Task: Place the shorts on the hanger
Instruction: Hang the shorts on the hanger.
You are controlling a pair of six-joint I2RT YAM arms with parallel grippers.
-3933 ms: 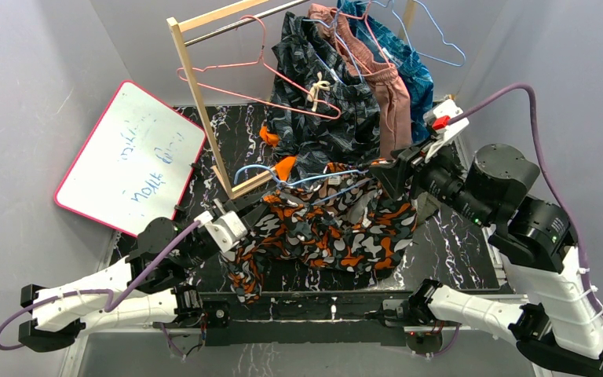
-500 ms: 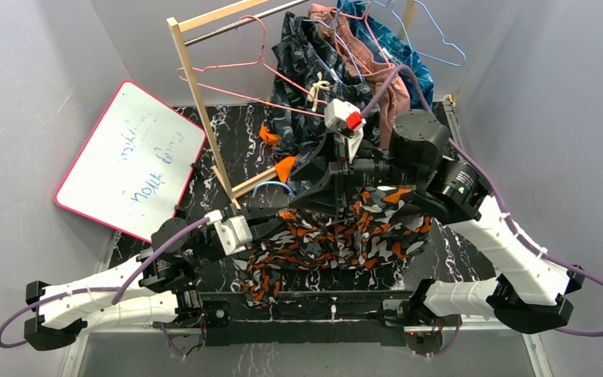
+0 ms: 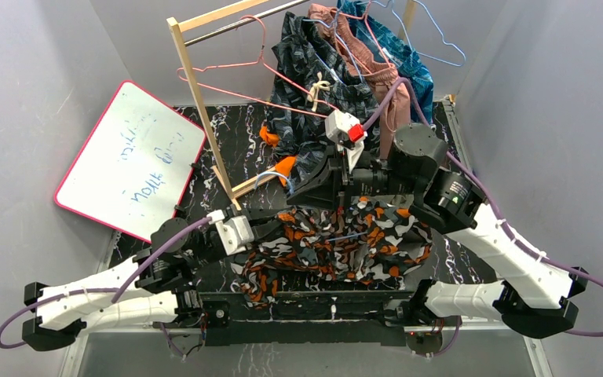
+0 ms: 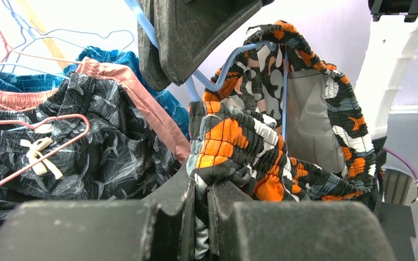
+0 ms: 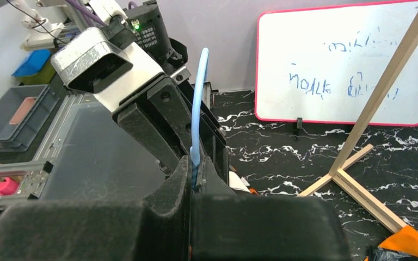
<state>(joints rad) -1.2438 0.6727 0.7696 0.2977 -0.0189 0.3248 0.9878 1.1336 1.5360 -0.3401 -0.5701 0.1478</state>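
I am pinching the shorts (image 4: 250, 141) with my left gripper (image 4: 200, 190): my two left fingers are pressing together on a bunched-up bit of the orange, black and white cloth. My right gripper (image 5: 194, 176) is squeezing shut on the thin blue wire of the hanger (image 5: 198, 109), and the wire is sticking up from between those fingers toward 12 o'clock. In my left wrist view, the blue wire is running under the stretchy waistband of the shorts. From above, the shorts are hanging between my two arms, over the table (image 3: 455, 236) near its 6 o'clock edge. The whiteboard (image 3: 129, 157) is leaning at 9 o'clock. The wooden rack (image 3: 196, 86) is standing at 12 o'clock, with dark shorts (image 3: 314, 86) hanging on it.
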